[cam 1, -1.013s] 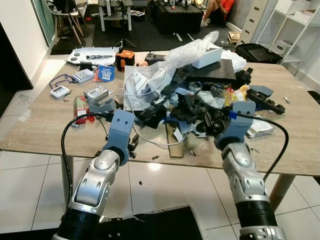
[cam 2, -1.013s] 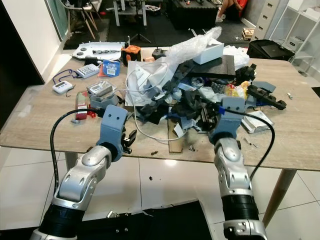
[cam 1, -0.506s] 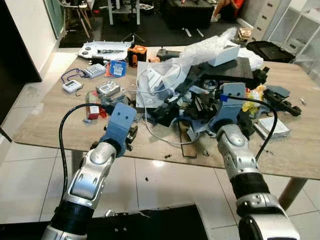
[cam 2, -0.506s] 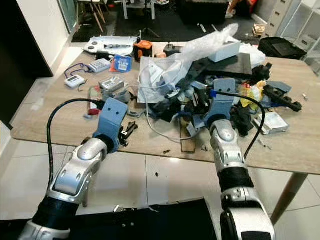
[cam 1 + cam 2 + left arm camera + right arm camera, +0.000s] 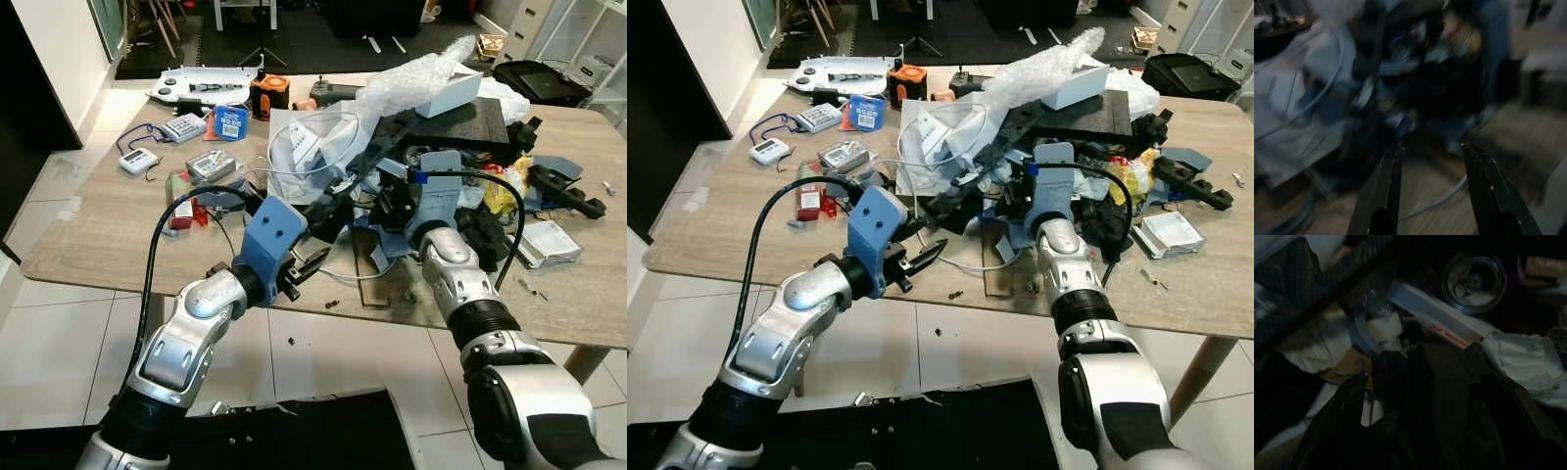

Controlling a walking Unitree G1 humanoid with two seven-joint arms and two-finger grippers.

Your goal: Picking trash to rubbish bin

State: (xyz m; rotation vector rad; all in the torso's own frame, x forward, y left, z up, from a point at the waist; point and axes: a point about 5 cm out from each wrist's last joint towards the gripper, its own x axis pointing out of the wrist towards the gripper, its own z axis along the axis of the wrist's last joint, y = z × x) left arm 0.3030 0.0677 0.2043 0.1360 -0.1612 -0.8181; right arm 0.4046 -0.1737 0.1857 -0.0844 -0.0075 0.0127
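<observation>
The right hand, fingers spread wide, is already sunk into the trash heap mid-surface, while the left hand, fingers parted and empty, sits at the near edge with the heap at its 1 o'clock.

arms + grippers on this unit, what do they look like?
Silver metallic arm shells with black joint sections. Each wrist carries a boxy blue housing, with a black cable looping from it back along the arm. Left gripper and right gripper each have two long black fingers.
</observation>
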